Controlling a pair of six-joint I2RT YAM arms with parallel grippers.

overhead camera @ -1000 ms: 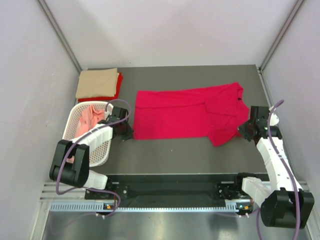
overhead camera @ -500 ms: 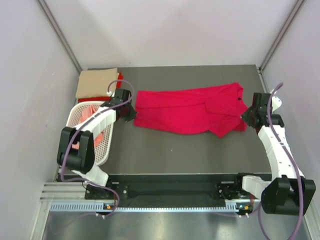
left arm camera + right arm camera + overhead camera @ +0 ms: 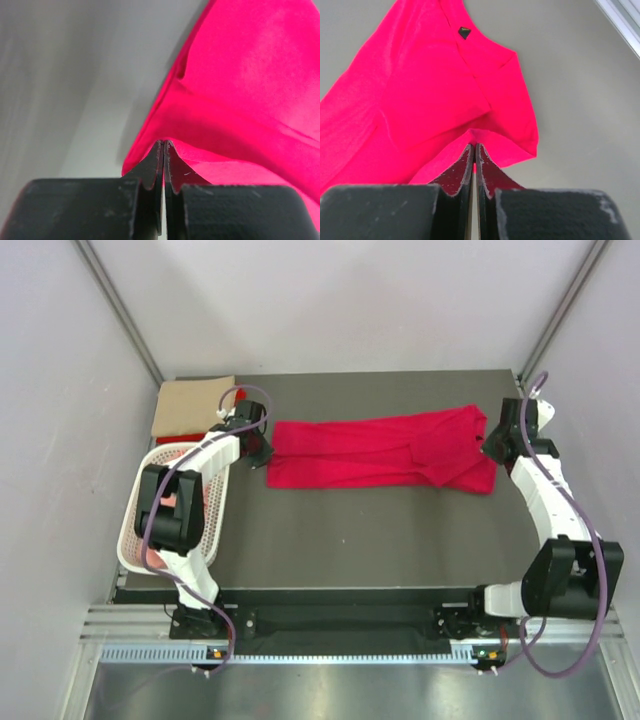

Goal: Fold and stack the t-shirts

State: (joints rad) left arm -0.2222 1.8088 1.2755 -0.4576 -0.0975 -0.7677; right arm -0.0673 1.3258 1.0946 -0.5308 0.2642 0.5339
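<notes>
A crimson t-shirt point(image 3: 380, 452) lies across the middle of the table, folded lengthwise into a long band. My left gripper point(image 3: 262, 448) is shut on its left edge, and the cloth point(image 3: 235, 100) rises from the tips in the left wrist view. My right gripper point(image 3: 492, 448) is shut on its right edge. In the right wrist view the shirt point(image 3: 430, 95) spreads from the tips, with its dark neck label point(image 3: 464, 33) showing. A folded tan shirt point(image 3: 190, 405) sits on a red one at the back left. A salmon pink shirt point(image 3: 183, 502) lies in the basket.
A white mesh basket point(image 3: 215, 525) stands at the left edge of the table, under my left arm. Grey walls close in the back and both sides. The dark table point(image 3: 380, 540) is bare in front of the shirt.
Both grippers have carried the shirt's near edge away toward the back and hold it at about the middle, so the shirt is narrower. Both arms are stretched further back.
</notes>
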